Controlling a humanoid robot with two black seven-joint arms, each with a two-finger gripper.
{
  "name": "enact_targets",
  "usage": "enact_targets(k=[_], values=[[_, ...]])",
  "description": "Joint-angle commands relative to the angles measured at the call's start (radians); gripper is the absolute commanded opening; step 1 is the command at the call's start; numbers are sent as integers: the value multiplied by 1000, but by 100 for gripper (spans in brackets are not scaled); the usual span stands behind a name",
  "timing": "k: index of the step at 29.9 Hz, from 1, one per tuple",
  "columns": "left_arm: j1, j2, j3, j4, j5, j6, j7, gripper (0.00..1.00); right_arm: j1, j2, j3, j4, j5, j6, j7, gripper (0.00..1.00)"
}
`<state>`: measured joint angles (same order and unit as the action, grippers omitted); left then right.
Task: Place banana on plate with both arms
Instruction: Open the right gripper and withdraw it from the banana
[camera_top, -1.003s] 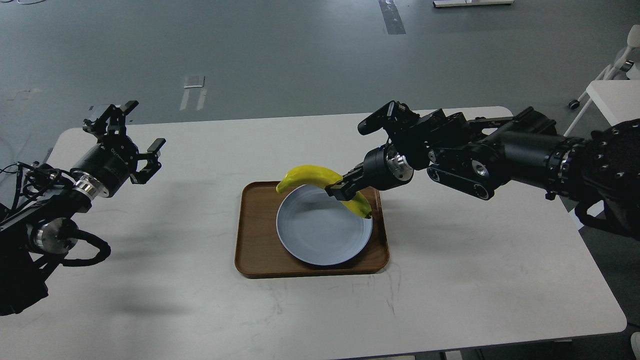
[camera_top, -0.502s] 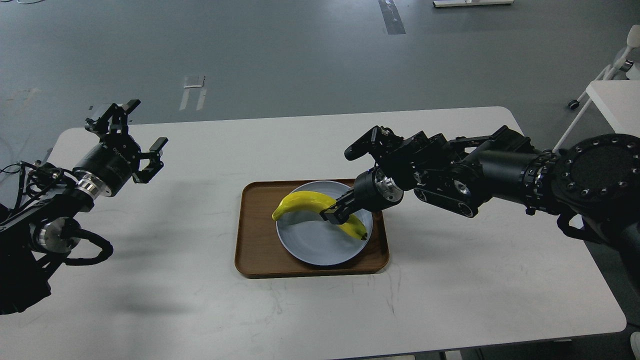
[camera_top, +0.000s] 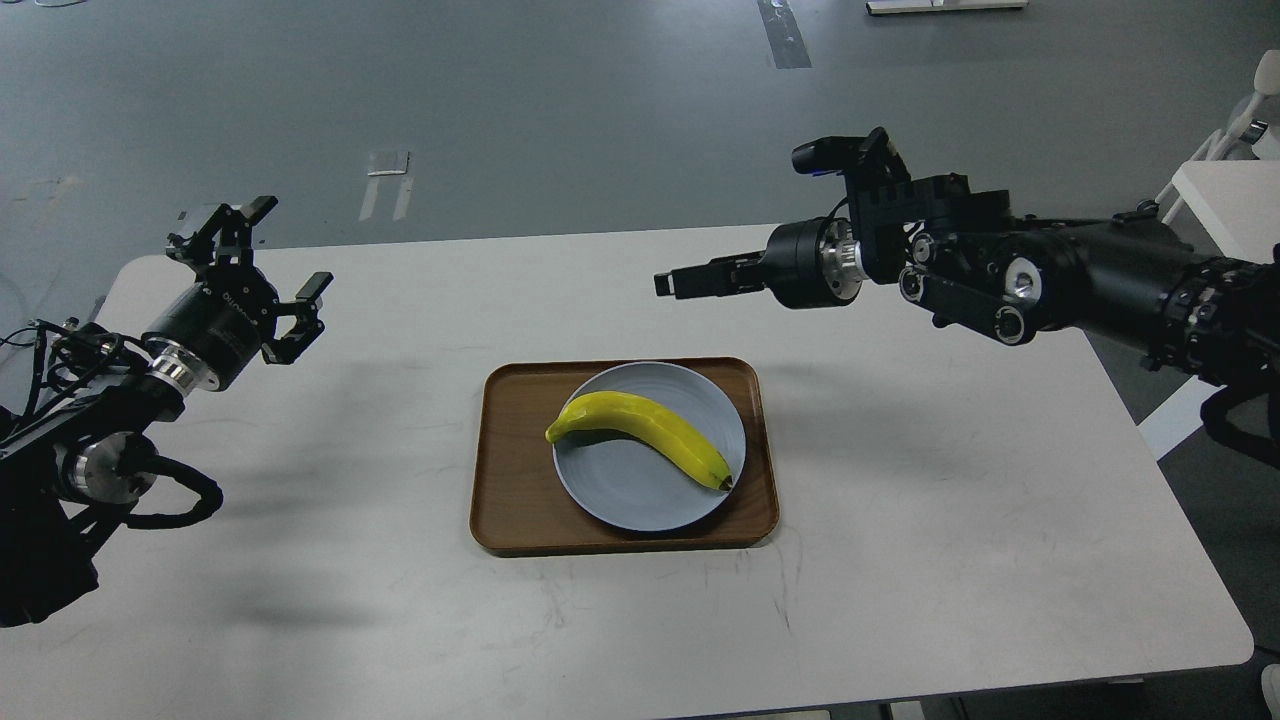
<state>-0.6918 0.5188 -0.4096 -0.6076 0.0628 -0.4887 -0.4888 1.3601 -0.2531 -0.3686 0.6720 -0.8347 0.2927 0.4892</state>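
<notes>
The yellow banana (camera_top: 640, 437) lies on the pale blue-grey plate (camera_top: 620, 490), its dark tip toward the plate's right rim. The plate sits on a brown wooden tray (camera_top: 510, 480) at the table's middle. My right gripper (camera_top: 668, 283) hangs empty above and behind the tray and points left. It is seen side-on, so its two fingers cannot be told apart. My left gripper (camera_top: 287, 248) is open and empty, held above the table's far left, well away from the tray.
The white table (camera_top: 900, 560) carries only the tray. Its front edge and right edge are close by. A white stand (camera_top: 1215, 190) is at the far right, off the table. Grey floor lies behind.
My right gripper lowered the banana onto the plate, let go of it, then rose and drew back to the upper right. The left arm barely moved.
</notes>
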Motion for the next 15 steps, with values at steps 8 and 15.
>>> enact_targets(k=[8, 15], values=[[2, -23, 5, 0, 2, 0, 0, 98, -343, -285, 389, 31, 607, 45, 0, 100], [5, -28, 8, 0, 2, 0, 0, 98, -581, -307, 620, 29, 764, 174, 0, 100]])
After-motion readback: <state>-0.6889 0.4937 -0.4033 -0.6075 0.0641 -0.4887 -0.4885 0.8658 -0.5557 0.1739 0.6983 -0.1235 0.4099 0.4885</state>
